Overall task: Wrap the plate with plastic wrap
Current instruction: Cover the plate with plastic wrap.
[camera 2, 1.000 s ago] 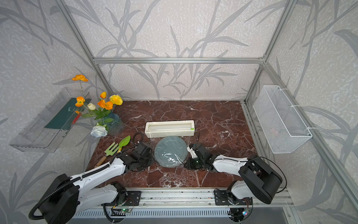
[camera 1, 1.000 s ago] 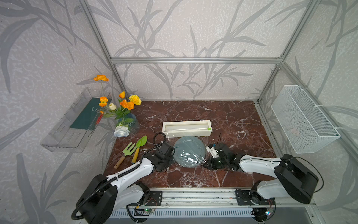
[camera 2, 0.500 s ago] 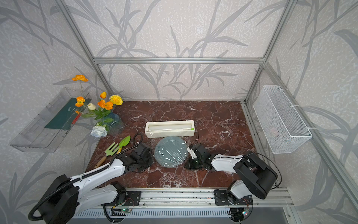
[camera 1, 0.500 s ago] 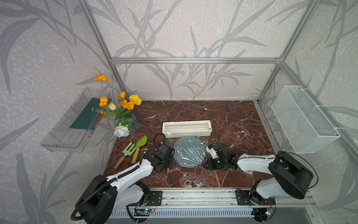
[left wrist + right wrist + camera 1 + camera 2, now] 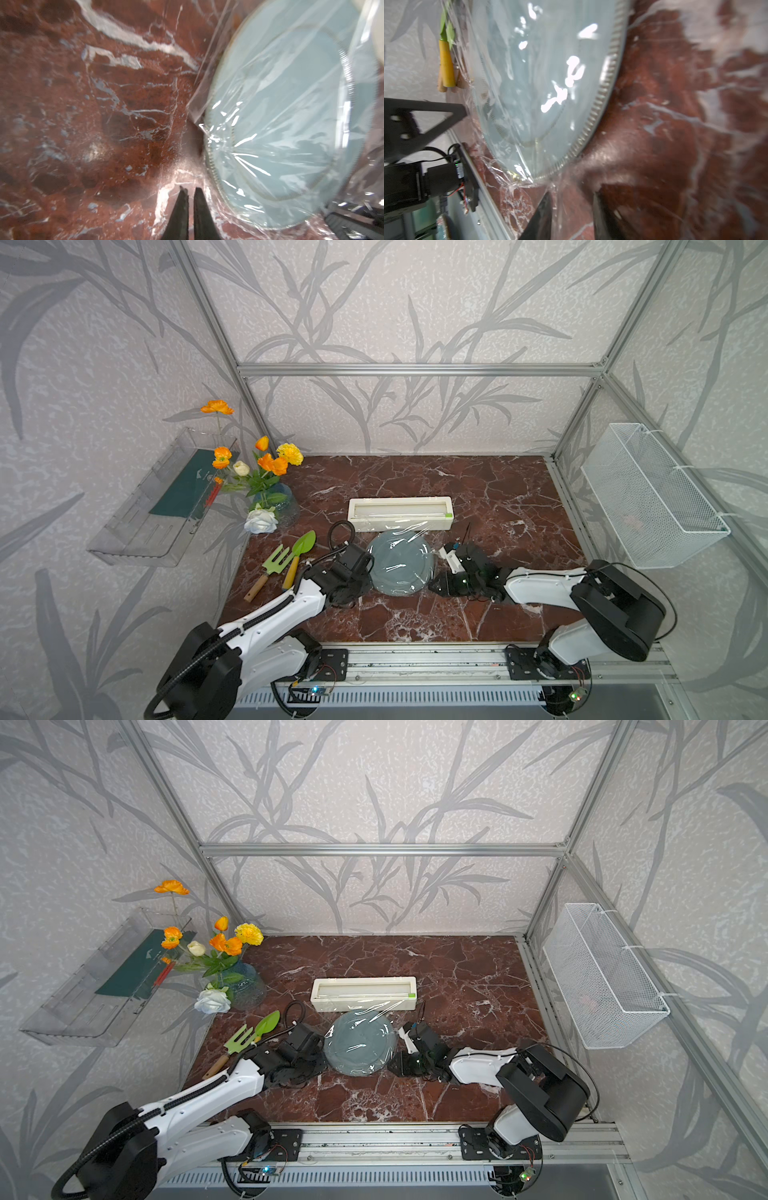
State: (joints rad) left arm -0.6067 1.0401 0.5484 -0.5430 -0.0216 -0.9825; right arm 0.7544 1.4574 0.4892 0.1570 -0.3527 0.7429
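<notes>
One step in hand, seemingly: letting go of the film. On counter (image 5: 498, 497), just before box (image 5: 357, 522): plate (image 5: 399, 568), flat, under plastic wrap (image 5: 245, 158). Left jaws barely parted, empty; right jaws wider, loose film edge between, unpinched. Next: back away low without snagging.

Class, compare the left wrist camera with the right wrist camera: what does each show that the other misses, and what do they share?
Only the left wrist view shows the left pincer from behind, with a thin slit between its tips. Only the right wrist view shows the right pincer with its jaws wide apart, a yellow tool handle beyond the plate, and the metal rail along the table edge. Both show the plate under crinkled plastic wrap on the red marble table.
</notes>
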